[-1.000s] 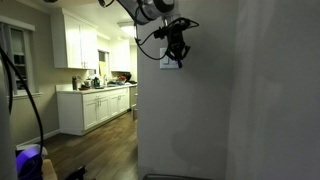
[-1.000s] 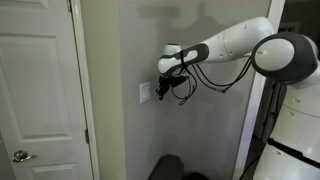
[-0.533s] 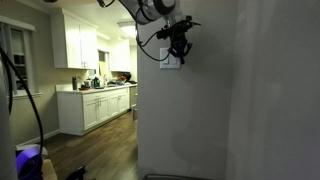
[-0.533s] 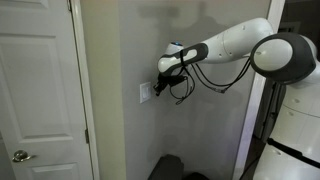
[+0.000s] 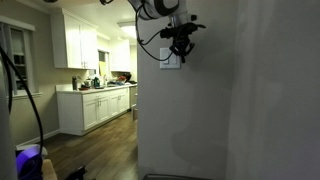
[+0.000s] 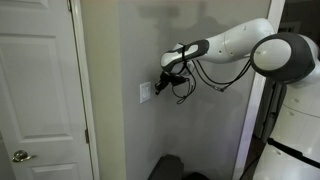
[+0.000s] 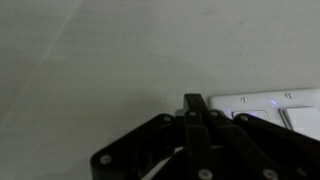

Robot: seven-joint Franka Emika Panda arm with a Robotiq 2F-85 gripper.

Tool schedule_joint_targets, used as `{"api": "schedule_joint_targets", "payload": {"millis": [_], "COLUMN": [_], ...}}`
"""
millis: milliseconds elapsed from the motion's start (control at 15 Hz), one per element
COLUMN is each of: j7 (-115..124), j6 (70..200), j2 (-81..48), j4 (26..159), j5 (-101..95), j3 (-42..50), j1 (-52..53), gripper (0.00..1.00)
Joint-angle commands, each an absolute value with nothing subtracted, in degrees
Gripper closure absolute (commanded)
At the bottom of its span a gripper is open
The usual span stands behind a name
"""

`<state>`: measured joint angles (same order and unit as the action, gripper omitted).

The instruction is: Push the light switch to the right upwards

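Note:
The light switch is a small white plate on the grey wall, seen in both exterior views and at the right edge of the wrist view. My gripper is at the wall by the plate's upper part. In the wrist view its black fingers are pressed together, with the tip against the wall just left of the plate's top corner. The separate toggles can be made out in the wrist view.
A white door stands close to the switch on the adjoining wall. The arm's white body is on the other side. A kitchen with white cabinets lies beyond the wall's corner. A dark object sits on the floor below.
My gripper has moved up a little along the wall beside the switch plate, staying shut. The plate itself looks the same.

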<state>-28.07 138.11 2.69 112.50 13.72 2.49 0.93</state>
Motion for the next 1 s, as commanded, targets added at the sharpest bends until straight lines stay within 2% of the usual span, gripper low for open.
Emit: {"api": "schedule_joint_targets", "payload": {"millis": [0, 933], "j7": [-32.87, -39.63], "j6": [138.99, 137.69], "j2": [5.29, 8.9], "j4": [115.47, 115.98], "j5": [17.16, 18.75], "j3": [2.85, 2.12], "j1": [0.59, 4.5], "gripper": [1.0, 1.0]}}
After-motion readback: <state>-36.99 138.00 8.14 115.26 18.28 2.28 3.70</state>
